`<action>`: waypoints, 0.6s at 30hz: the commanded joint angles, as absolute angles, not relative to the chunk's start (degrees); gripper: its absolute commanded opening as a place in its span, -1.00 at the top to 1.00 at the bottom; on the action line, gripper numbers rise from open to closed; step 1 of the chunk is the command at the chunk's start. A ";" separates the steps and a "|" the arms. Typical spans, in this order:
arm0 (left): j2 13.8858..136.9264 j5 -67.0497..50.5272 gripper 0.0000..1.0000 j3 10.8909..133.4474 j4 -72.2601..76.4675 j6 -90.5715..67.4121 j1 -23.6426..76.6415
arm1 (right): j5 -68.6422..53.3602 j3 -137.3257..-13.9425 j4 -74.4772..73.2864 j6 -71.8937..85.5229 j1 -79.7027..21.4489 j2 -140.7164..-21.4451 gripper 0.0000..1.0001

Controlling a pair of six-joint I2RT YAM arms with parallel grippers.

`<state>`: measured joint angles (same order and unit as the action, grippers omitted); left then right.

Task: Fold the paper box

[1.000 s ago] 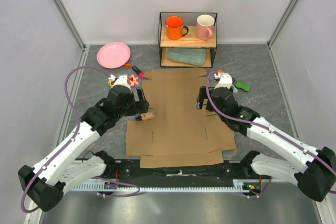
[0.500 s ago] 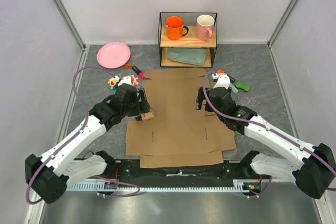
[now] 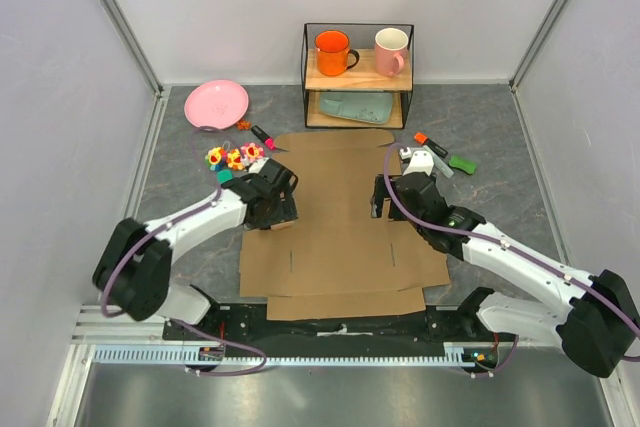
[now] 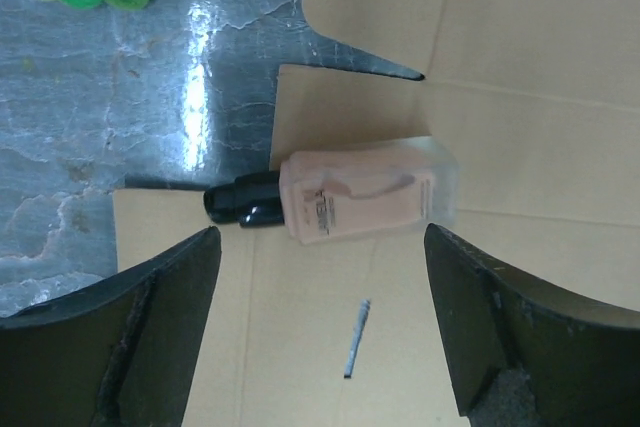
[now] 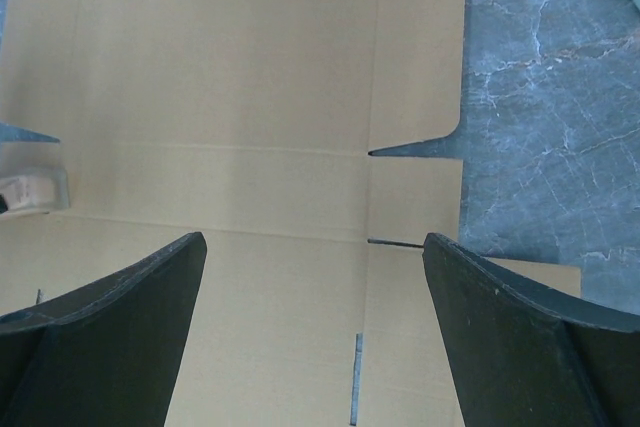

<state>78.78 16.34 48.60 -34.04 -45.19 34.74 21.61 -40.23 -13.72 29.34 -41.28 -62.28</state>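
Note:
The paper box (image 3: 335,247) lies flat and unfolded in the middle of the table, a brown cardboard sheet with flaps and slits. On its left flap rests a beige bottle with a black cap (image 4: 350,197). My left gripper (image 3: 277,209) hovers over that flap. Seen from its wrist, the left gripper (image 4: 322,247) is open and the bottle lies just beyond its fingertips, untouched. My right gripper (image 3: 383,197) hangs over the sheet's right side. In its wrist view the right gripper (image 5: 314,247) is open above bare cardboard (image 5: 250,97), and the bottle (image 5: 30,190) shows at the far left.
A black wire shelf (image 3: 358,75) at the back holds an orange mug (image 3: 332,51), a pink mug (image 3: 391,51) and a teal plate (image 3: 357,105). A pink plate (image 3: 216,104) and a colourful toy (image 3: 233,157) lie at the left. Markers (image 3: 432,142) and a green item (image 3: 462,162) lie at the right.
My left arm has dropped low and stretched out, carrying its gripper right and nearer, over the bottle. The right gripper has edged slightly lower. The cardboard has not moved.

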 commanded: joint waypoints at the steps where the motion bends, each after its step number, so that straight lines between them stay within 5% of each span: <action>1: 86.02 17.31 -0.82 53.08 -32.87 -40.87 34.89 | 20.66 -38.94 -10.72 29.62 -41.22 -62.40 -0.96; 14: 95.26 17.93 -0.70 56.86 -31.02 -38.15 34.89 | 21.36 -37.79 -10.02 28.92 -41.22 -63.37 -0.96; 18: 96.68 16.35 -0.36 57.04 -31.02 -37.35 34.89 | 21.36 -37.62 -10.02 28.83 -41.22 -63.81 -0.96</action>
<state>95.02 16.49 56.01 -30.85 -39.81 34.74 20.82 -37.87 -12.38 29.15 -41.28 -63.29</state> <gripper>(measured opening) 0.791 0.983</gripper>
